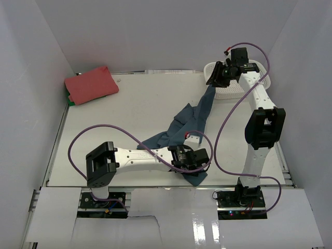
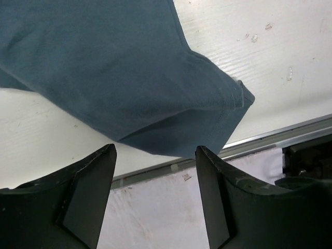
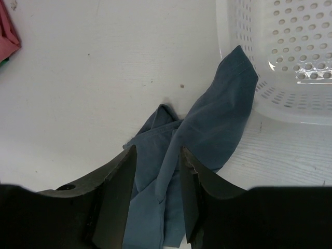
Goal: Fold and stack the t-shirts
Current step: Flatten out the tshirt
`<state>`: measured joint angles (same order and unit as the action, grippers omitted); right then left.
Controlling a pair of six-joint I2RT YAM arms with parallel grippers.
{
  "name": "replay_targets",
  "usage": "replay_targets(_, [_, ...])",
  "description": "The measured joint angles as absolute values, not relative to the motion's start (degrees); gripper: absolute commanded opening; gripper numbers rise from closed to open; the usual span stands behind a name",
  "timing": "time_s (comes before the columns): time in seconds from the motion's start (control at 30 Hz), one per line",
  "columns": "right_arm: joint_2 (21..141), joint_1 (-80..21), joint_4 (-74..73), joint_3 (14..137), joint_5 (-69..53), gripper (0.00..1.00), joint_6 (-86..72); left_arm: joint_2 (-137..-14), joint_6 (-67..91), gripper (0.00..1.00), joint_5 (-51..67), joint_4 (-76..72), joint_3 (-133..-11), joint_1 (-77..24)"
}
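The dark teal-blue t-shirt (image 1: 189, 124) lies crumpled and stretched out, from the basket at the back right down to the table's front edge. The coral-red t-shirt (image 1: 91, 84) lies folded at the back left, and its edge shows in the right wrist view (image 3: 8, 31). My left gripper (image 1: 199, 158) is open and empty (image 2: 155, 155), just short of the blue shirt's near corner (image 2: 129, 67). My right gripper (image 1: 215, 75) is open (image 3: 155, 155), raised above the blue shirt's far end (image 3: 218, 114), which leans on the basket wall.
A white lattice basket (image 1: 259, 83) stands at the back right, its wall close to my right gripper (image 3: 290, 62). Something green (image 1: 69, 99) pokes out under the red shirt. The table's metal front rail (image 2: 280, 137) runs just past the blue shirt's corner. White walls enclose the table.
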<state>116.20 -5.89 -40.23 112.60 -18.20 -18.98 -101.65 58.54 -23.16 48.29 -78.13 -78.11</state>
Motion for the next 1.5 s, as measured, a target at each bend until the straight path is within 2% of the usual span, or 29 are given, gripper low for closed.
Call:
replay_targets(0.23, [113.7,-6.1,-40.1,111.0,-18.8,0.45,-18.7,-104.1,57.8,0.75,-19.2,42.4,-74.1,-74.5])
replay_targets(0.4, [110.3,-6.1,-40.1,108.9,-19.3,0.46,-18.1,-102.9,56.5,0.75,-15.4,38.0,-66.0,-67.1])
replay_targets(0.83, [106.6,-6.3,-40.1,105.4,-20.4,0.46,-17.3,-97.6,45.9,0.75,-9.9,34.7,-61.7,-47.3])
replay_targets(0.97, [106.3,-7.1,-39.9,104.4,-20.8,0.46,-17.3,-98.5,40.1,0.74,-9.6,36.0,-65.7,-41.5])
replay_targets(1.27, [102.1,-13.2,-39.3,97.7,-20.6,0.46,-16.3,-107.8,30.3,0.74,-10.2,37.3,-83.5,-32.7])
replay_targets(1.5, [99.5,-16.2,-38.7,93.1,-20.3,0.47,-16.0,-112.7,27.9,0.7,-8.4,39.6,-88.4,-26.1])
